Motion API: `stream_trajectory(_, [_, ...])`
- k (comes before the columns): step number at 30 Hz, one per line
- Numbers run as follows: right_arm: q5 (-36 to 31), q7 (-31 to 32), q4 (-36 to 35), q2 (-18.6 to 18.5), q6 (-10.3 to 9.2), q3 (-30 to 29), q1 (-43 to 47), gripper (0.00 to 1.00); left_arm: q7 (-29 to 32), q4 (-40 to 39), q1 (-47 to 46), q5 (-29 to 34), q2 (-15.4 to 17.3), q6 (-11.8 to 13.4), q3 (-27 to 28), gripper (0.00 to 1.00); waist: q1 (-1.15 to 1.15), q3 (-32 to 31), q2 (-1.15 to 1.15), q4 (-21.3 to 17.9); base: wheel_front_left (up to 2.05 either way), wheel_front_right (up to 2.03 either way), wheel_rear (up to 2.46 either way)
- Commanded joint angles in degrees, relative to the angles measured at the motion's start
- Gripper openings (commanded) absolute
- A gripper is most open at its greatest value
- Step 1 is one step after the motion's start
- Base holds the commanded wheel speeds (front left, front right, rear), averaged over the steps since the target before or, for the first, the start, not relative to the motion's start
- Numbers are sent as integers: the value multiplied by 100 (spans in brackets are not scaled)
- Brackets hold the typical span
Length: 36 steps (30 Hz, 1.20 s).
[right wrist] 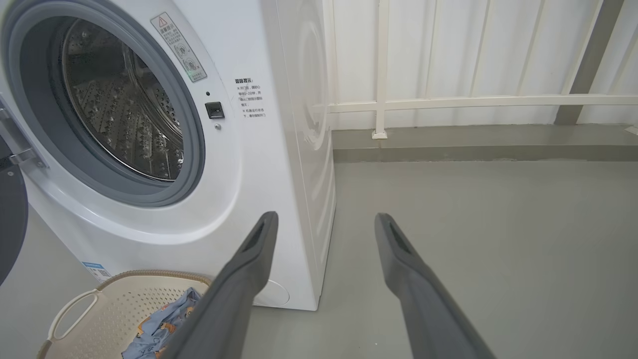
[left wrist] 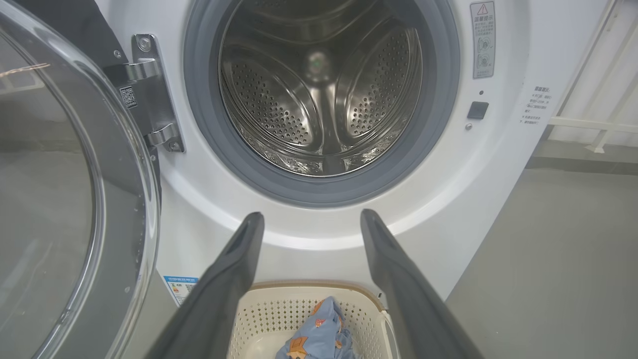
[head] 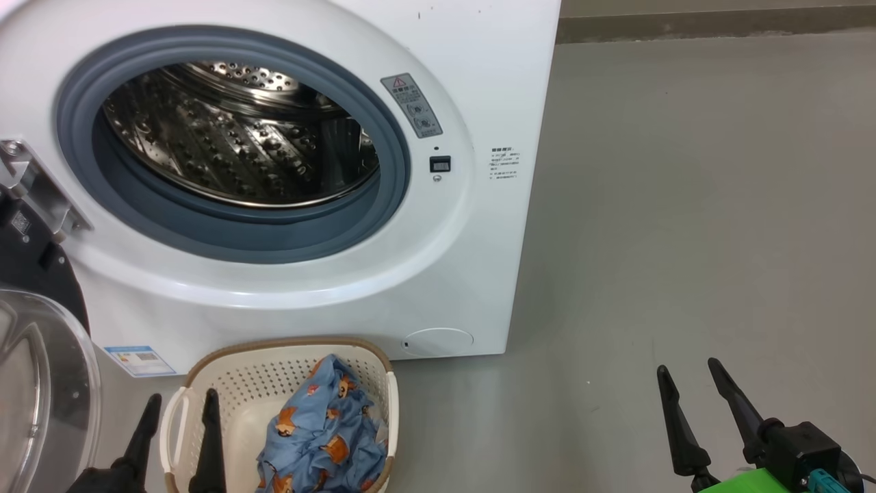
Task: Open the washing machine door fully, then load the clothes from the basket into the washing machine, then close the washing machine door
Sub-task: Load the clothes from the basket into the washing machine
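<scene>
The white washing machine [head: 479, 82] stands with its steel drum [head: 239, 137] showing and nothing inside. Its door [head: 41, 383] is swung out on the left, glass bowl toward me; in the left wrist view the washing machine door [left wrist: 70, 189] hangs from a metal hinge [left wrist: 149, 94]. On the floor below sits the cream basket [head: 226, 370] with the blue printed clothes [head: 321, 431] in it. My left gripper [head: 181, 404] is open well above the basket. My right gripper [head: 688, 373] is open over bare floor at the right. In the left wrist view the clothes [left wrist: 319, 334] lie below the open fingers [left wrist: 244, 249].
Grey floor [head: 684, 205] stretches right of the machine. A white railing and wall [right wrist: 448, 99] stand behind it in the right wrist view. The open door takes up the space left of the basket.
</scene>
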Motion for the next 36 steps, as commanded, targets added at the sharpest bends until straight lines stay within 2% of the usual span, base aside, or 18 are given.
stream_trajectory(1, [68, -43, -117, -40, 35, 169, -149, 100, -37, -129, -175, 5, 101, -13, 156, 100, 0, 11, 0, -6, 0, 0, 0])
stream_trajectory(20, [110, -43, -98, -40, 35, 205, -252, 100, -37, -124, -240, -164, 145, -14, -30, 100, 0, 373, 0, -62, 0, 0, 0])
stream_trajectory(36, [141, -43, -172, -40, 35, 346, -590, 100, -37, 105, -852, -375, 322, -14, -141, 100, 0, 1392, 0, -266, 0, 0, 0])
